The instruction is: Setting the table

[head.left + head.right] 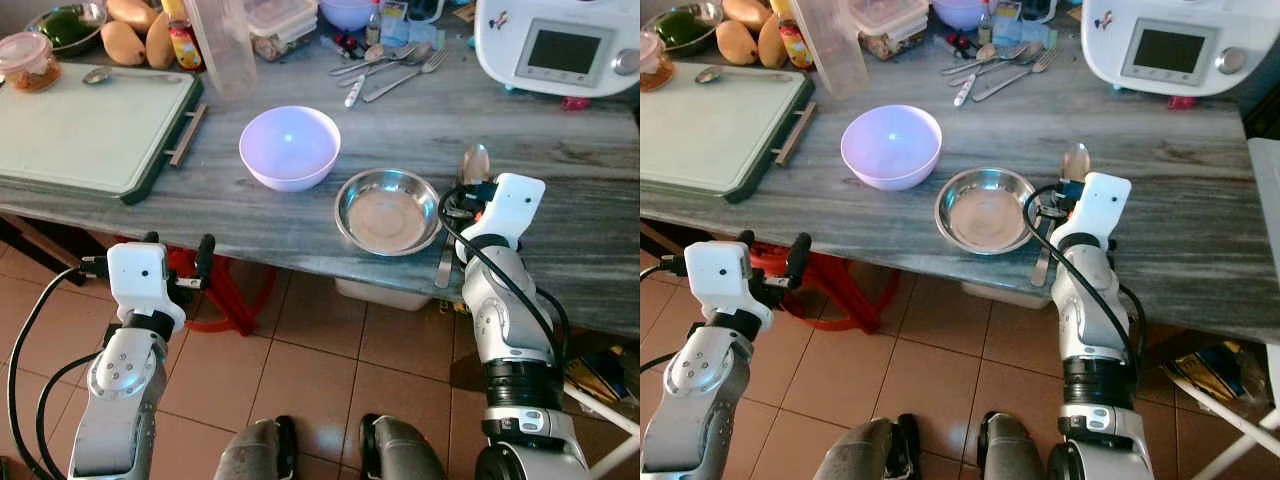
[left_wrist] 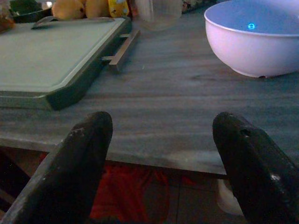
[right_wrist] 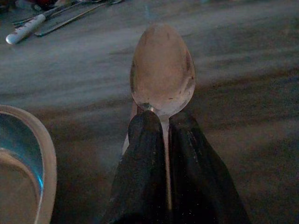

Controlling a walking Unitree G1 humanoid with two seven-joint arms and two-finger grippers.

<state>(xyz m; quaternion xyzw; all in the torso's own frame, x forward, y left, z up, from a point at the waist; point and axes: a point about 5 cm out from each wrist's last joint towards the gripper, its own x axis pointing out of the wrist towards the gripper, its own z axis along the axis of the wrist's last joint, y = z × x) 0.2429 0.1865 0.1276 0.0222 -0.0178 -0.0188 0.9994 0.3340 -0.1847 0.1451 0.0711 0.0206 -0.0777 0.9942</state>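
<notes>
Both head eyes look steeply down on the counter; each wrist camera sits low and close, sharing its surface.

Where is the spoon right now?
The spoon is pinched in the right gripper, over the grey table, just to the robot's right of the steel bowl.

Right end effector extended forward, fingers pinched together; left end effector low, fingers spread.
</notes>
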